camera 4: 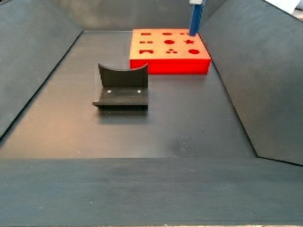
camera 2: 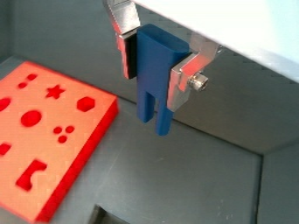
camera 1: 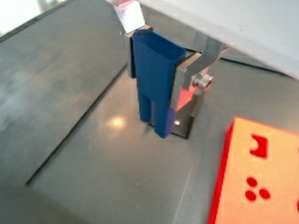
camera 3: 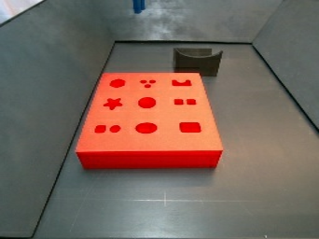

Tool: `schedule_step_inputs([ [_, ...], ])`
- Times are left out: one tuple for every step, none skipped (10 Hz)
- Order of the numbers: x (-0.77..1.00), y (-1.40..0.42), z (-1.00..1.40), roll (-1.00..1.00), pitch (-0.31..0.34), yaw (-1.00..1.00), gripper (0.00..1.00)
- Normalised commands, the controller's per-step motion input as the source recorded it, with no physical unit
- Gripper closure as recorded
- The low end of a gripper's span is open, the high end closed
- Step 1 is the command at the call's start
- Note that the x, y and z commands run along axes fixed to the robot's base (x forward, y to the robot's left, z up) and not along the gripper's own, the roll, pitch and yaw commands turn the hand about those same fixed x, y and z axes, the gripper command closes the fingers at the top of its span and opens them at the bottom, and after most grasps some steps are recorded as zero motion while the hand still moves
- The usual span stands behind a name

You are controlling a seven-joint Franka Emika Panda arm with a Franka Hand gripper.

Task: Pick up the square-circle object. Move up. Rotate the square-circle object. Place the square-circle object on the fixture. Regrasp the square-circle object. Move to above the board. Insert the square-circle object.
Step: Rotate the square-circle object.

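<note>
- The square-circle object (camera 1: 153,80) is a bright blue peg hanging upright between the gripper's (camera 1: 155,63) fingers, its two prongs pointing down towards the grey floor (camera 1: 82,131); both wrist views show it, and it touches nothing below.
- The gripper (camera 2: 152,54) is clamped on the upper part of the peg (camera 2: 152,83), one silver finger (camera 2: 187,74) with a screw head on one flat side, the other finger (camera 2: 121,39) on the opposite side.
- In a side view the peg (camera 3: 138,6) is only a small blue sliver at the top edge of the frame, left of centre, high above the far end of the bin; the gripper itself is cut off there.
- In a side view the peg (camera 4: 196,18) hangs near the top of the frame, right of centre, over or just past the board's (camera 4: 178,64) far right corner; from this angle I cannot quite tell which.
- The board (camera 3: 149,154) is a red block lying flat beside one wall, its dark cut-outs facing up; it also shows in both wrist views (camera 1: 233,175) (camera 2: 82,140).
- The fixture (camera 3: 199,62) stands on the floor beyond the board in that side view, apart from it.
- From the opposite side the fixture (camera 4: 120,87) sits left of centre, nearer the camera than the board, with nothing resting on it.
</note>
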Motion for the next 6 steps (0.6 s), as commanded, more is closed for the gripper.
schedule_step_inputs([
  [0.00,0.01,0.00,-0.08,0.056,-1.00,1.00],
  [0.00,0.01,0.01,-0.08,0.060,-1.00,1.00],
  [0.00,0.01,0.01,-0.10,0.073,-1.00,1.00],
  [0.00,0.01,0.01,-0.12,0.086,-1.00,1.00],
  [0.00,0.00,0.00,-0.04,0.030,-1.00,1.00],
  [0.00,0.00,0.00,-0.05,0.032,-1.00,1.00],
])
